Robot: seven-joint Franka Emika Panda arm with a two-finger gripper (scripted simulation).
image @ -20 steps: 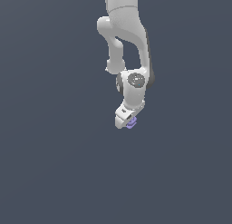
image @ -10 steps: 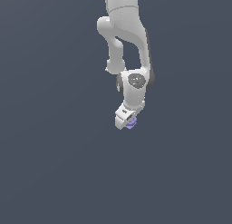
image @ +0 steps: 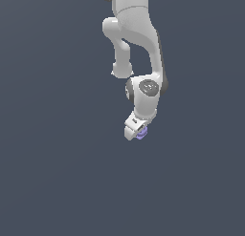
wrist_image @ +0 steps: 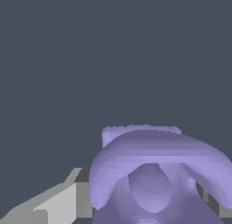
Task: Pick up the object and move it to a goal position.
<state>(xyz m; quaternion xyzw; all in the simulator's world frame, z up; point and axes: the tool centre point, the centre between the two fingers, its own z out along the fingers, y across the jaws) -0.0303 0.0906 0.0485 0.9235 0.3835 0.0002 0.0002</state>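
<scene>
The lavender-purple lumpy object (image: 142,132) sits at the tip of my white gripper (image: 136,131) in the exterior view, mostly hidden behind the hand. In the wrist view the object (wrist_image: 154,173) fills the lower half, a layered rosette shape held between my fingers (wrist_image: 59,202); one grey finger shows on one side and a sliver of the other on the far side. The jaws are shut on the object. The arm reaches down from the top of the exterior view.
A plain dark grey surface (image: 57,173) fills the background in both views. No other objects or edges show.
</scene>
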